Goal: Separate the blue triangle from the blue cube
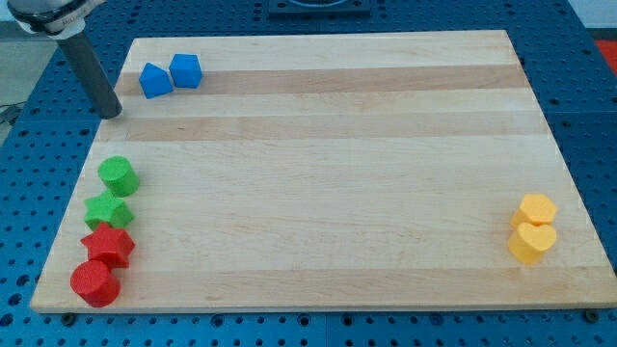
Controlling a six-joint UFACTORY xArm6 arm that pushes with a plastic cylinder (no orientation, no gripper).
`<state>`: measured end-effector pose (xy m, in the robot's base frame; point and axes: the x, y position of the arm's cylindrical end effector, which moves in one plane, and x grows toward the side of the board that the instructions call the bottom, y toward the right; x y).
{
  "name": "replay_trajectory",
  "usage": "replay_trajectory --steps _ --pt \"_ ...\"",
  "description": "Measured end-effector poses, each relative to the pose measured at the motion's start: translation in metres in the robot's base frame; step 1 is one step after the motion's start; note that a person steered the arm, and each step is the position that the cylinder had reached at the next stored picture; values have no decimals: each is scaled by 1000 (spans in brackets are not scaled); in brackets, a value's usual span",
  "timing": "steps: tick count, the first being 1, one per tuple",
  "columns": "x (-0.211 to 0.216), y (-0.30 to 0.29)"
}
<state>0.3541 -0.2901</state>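
Note:
A blue triangle [154, 80] and a blue cube [186, 70] sit side by side, touching, near the top left corner of the wooden board [328, 173]. The triangle is on the left, the cube on the right. My tip [112, 113] rests at the board's left edge, below and to the left of the blue triangle, a short gap away from it. The dark rod rises from the tip toward the view's top left.
Down the left edge stand a green cylinder [119, 175], a green star [109, 209], a red star [108, 245] and a red cylinder [94, 283]. At the right edge sit a yellow hexagon [537, 208] and a yellow heart [531, 243].

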Motion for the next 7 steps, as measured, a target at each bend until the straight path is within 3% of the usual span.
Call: replay_trajectory --steps 1,2,4,5,6,7 --pt "-1 0" --pt "-41 0" --pt "-63 0" --pt "-63 36" --pt "-46 116" --pt "-8 182"
